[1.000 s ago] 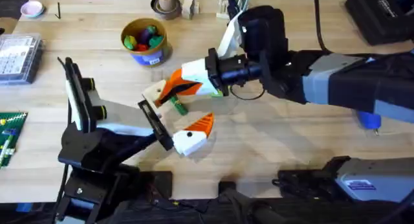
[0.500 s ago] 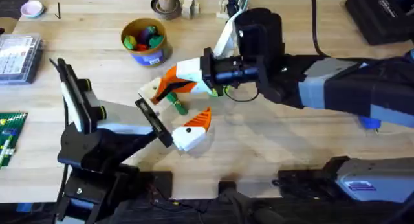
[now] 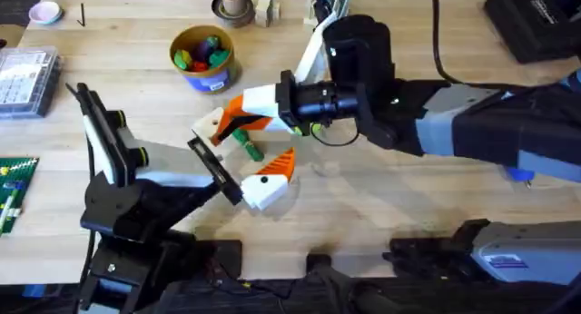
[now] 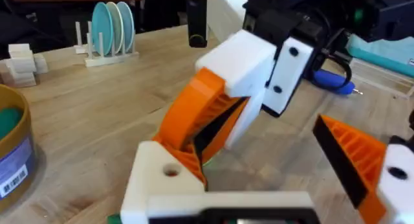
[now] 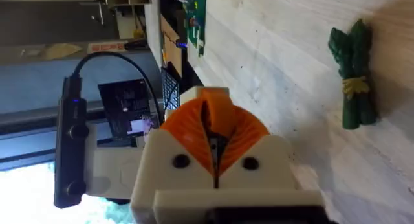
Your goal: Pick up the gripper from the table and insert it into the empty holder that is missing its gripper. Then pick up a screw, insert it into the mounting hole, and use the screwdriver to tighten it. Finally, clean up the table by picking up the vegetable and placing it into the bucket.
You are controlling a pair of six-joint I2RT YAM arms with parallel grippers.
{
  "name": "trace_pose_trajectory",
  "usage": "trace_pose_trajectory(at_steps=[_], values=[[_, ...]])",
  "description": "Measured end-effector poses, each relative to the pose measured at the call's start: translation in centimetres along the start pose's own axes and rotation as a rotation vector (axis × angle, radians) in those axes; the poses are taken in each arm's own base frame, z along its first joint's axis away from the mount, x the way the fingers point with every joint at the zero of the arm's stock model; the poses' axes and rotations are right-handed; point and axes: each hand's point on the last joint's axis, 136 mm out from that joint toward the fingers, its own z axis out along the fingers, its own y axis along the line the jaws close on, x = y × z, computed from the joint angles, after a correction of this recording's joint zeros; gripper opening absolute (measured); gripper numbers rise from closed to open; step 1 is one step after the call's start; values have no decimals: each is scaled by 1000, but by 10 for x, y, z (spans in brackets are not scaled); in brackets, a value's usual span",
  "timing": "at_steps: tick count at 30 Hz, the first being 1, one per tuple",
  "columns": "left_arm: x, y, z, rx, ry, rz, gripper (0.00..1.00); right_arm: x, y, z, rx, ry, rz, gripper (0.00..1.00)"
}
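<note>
A robotics lab or workshop bench, by every sign. Two robot arms are bolted at the near edge of a pale wooden table [image 3: 390, 201], cables trailing from their bases. At nine o'clock lies a clear compartment box of small parts [image 3: 25, 76], and at eight o'clock a green circuit board [image 3: 13, 191]. At twelve o'clock stand a brown cup [image 3: 233, 5] and a little rack of blue discs [image 4: 111, 30]. A toy-filled bucket [image 3: 204, 57] sits at eleven o'clock. A blue screwdriver [image 4: 331, 80] rests on the wood, and dark equipment with cables [image 5: 97, 130] crowds the room behind.
</note>
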Motion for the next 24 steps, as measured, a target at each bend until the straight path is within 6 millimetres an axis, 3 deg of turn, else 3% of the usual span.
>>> trace_pose_trajectory(at_steps=[8,14,17,19,24], values=[[0,-6,0,35,3,12,993,9,-1,-5,-33,93,-31,263],[2,-13,-1,76,11,11,993,17,-5,-6,-34,138,-40,362],[4,-23,-1,134,20,16,993,30,-1,-6,-60,204,-54,566],[6,-35,-2,195,28,30,994,47,3,-3,-75,267,-60,608],[7,-42,-4,238,34,37,993,50,2,-5,-88,298,-54,681]])
